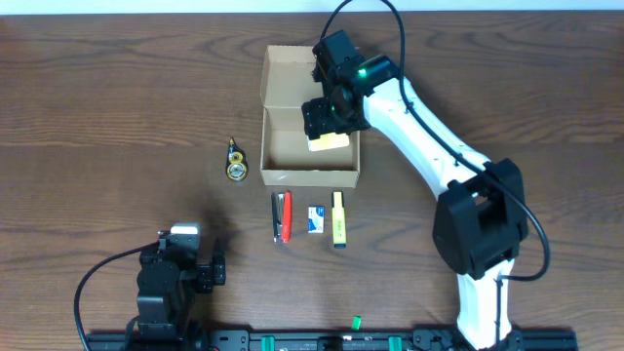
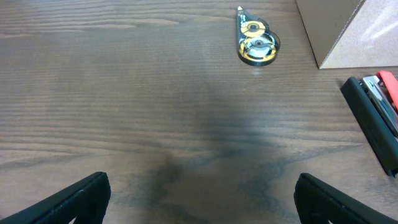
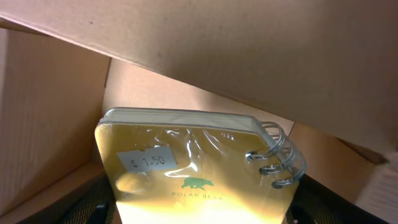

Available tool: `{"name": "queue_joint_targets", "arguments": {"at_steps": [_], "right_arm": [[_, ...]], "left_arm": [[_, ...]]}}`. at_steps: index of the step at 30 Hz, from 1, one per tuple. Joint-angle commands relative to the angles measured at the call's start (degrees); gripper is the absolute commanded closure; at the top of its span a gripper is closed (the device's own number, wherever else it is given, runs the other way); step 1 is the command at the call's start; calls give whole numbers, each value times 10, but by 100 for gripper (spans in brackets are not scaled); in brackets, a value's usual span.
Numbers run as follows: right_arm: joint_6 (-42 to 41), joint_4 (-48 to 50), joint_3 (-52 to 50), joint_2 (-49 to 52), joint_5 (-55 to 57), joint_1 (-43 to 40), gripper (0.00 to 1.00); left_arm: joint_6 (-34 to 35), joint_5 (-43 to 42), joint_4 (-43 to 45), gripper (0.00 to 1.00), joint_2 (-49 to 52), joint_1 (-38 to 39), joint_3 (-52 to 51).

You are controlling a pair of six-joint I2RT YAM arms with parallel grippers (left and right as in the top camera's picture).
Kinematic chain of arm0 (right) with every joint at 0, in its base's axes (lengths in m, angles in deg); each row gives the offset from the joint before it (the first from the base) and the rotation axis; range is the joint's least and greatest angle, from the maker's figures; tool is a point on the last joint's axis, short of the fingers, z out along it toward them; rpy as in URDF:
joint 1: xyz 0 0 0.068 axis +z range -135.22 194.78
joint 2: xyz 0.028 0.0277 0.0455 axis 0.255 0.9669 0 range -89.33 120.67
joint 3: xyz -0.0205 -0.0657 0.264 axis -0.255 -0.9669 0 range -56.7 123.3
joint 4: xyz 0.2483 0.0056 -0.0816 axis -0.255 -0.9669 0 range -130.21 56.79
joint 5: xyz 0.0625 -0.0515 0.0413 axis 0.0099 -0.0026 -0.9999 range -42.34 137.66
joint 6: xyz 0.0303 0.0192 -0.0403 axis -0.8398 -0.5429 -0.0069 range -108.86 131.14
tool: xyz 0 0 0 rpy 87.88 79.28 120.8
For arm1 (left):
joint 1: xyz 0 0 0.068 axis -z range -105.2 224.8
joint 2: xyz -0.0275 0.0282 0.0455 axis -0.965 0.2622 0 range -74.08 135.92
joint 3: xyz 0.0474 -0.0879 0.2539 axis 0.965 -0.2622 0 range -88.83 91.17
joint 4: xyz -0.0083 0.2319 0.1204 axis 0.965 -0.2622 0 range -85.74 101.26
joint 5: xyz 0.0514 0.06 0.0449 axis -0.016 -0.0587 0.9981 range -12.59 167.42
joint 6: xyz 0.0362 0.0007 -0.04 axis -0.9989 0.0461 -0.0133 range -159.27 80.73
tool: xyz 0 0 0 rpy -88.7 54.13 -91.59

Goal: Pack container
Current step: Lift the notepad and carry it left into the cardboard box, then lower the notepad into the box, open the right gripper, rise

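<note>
Cardboard container, open on the surface, looks light and thin-walled, best steadied by a side wall; inside it right fingers hold a spiral notepad, left fingers wide, well apart.

Tape dispenser, cardboard box corner, stapler on wooden table.

Ahead of your left gripper, jaws wide, open wood runs to the tape dispenser. Right of that, stapler and container wall bar the way. Inside the container, right gripper and notepad fill the right side; left floor bare. Staple box and highlighter (3 in a row with stapler) lie near its front wall.
</note>
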Motion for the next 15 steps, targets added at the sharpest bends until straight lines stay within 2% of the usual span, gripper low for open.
{"name": "queue_joint_targets", "arguments": {"at_steps": [1, 9, 12, 15], "right_arm": [[-8, 1, 10, 26, -4, 11, 67], [-8, -1, 10, 44, -4, 11, 68], [-8, 0, 10, 44, -4, 11, 60], [-7, -1, 10, 44, -4, 11, 44]], "left_arm": [[-10, 10, -1, 4, -4, -2, -7], [-10, 10, -1, 5, -4, -2, -7], [-10, 10, -1, 5, -4, -2, -7], [-10, 10, -1, 5, -4, -2, -7]]}}
